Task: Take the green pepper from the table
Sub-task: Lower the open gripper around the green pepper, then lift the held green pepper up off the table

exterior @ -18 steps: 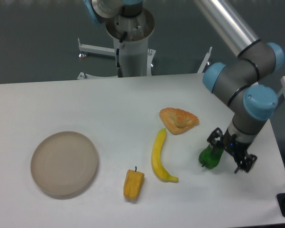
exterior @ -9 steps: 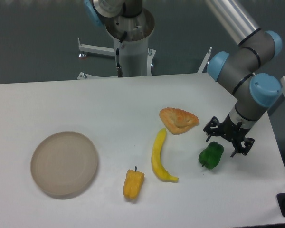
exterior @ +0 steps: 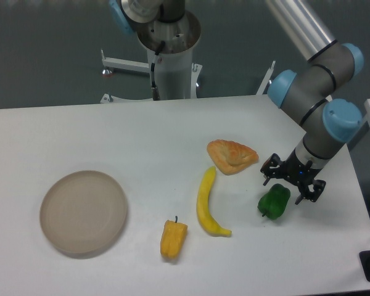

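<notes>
The green pepper (exterior: 274, 201) lies on the white table (exterior: 111, 135) at the right, glossy and lumpy. My gripper (exterior: 290, 184) hangs just above and behind it, with its black fingers (exterior: 269, 175) spread apart. The gripper is open and holds nothing. The pepper's upper edge sits close under the gripper; I cannot tell whether they touch.
A pastry (exterior: 232, 155) lies left of the gripper, a banana (exterior: 206, 203) left of the green pepper. A yellow-orange pepper (exterior: 173, 239) sits near the front. A round beige plate (exterior: 83, 212) is at the left. The table's right edge is close to the arm.
A second ago the gripper was higher above the green pepper; it has since come down toward it and shifted slightly left. The pepper stays on the table.
</notes>
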{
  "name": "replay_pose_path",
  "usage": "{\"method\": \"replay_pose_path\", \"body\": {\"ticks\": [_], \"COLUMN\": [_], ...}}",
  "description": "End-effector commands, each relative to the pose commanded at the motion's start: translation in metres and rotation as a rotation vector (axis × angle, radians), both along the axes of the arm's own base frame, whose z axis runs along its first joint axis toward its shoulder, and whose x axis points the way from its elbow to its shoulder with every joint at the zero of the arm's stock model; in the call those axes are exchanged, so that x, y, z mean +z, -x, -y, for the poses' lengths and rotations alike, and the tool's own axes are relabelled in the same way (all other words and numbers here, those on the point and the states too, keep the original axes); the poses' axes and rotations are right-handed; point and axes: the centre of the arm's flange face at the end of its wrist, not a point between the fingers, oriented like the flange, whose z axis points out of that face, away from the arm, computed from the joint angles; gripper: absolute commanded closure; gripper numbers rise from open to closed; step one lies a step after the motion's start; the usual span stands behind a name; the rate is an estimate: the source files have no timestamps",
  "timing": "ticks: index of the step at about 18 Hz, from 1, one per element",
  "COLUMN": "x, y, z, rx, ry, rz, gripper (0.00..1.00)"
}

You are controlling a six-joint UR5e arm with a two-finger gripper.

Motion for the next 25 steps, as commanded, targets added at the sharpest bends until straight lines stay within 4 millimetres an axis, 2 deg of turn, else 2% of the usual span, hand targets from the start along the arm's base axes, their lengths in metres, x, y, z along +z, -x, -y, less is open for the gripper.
{"method": "replay_pose_path", "body": {"ticks": [6,9,12,13,15,17,19,21,25], "x": [-0.008,-0.009,-0.007,-0.007,-0.005,0.000,0.009,0.031,0.083], "y": [-0.003,-0.002,-0.002,-0.002,-0.002,-0.002,-0.002,-0.006,-0.038], "z": [-0.010,-0.011,-0.011,-0.011,-0.011,-0.010,-0.010,-0.010,-0.021], "rx": [-0.003,-0.008,-0.011,-0.011,-0.009,-0.009,-0.012,-0.022,-0.064], "ry": [-0.014,-0.016,-0.018,-0.018,-0.020,-0.023,-0.028,-0.038,-0.033], "rz": [-0.026,-0.029,-0.032,-0.032,-0.034,-0.039,-0.053,-0.084,-0.181], "gripper": [0.00,0.14,0.41,0.46,0.51,0.52,0.52,0.54,0.55]}}
